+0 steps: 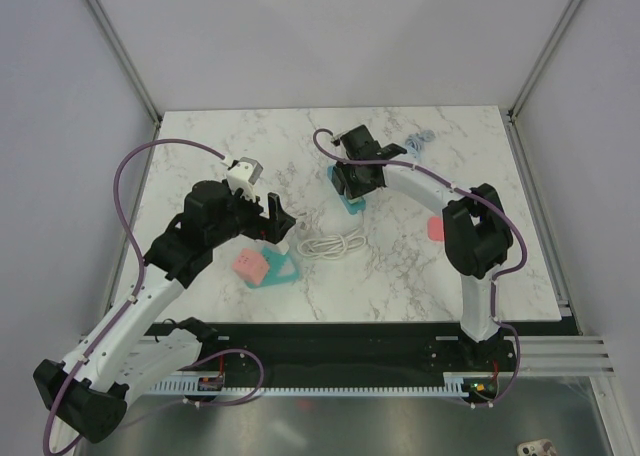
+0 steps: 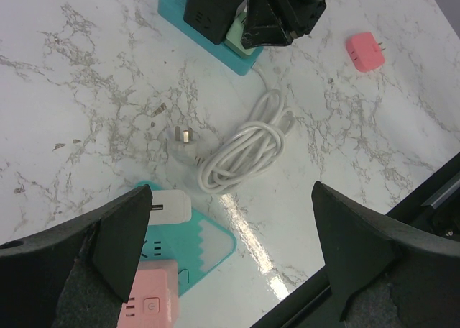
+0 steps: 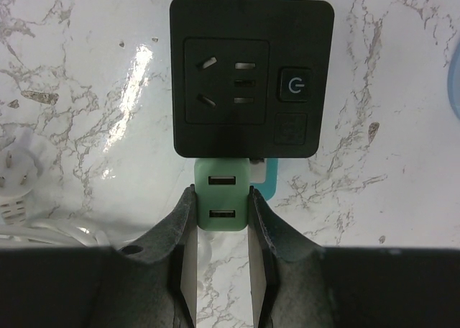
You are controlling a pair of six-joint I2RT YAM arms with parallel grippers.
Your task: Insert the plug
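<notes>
My right gripper [image 3: 221,202] is shut on a green two-port USB charger plug [image 3: 223,178]. The plug sits right against the near side of a black socket adapter [image 3: 251,87], over the end of a teal power strip [image 3: 267,184]. I cannot tell how deep the plug sits. In the top view this gripper [image 1: 356,179] is at the far teal strip [image 1: 352,204]. My left gripper [image 2: 233,249] is open and empty above a second teal strip [image 2: 208,249], which carries a pink adapter [image 2: 151,299] and a white charger [image 2: 171,206].
A coiled white cable [image 1: 330,245] with a three-pin plug [image 2: 183,136] lies between the two strips. A loose pink plug [image 1: 436,229] lies right of the right gripper. A pale blue object [image 1: 420,141] lies at the back right.
</notes>
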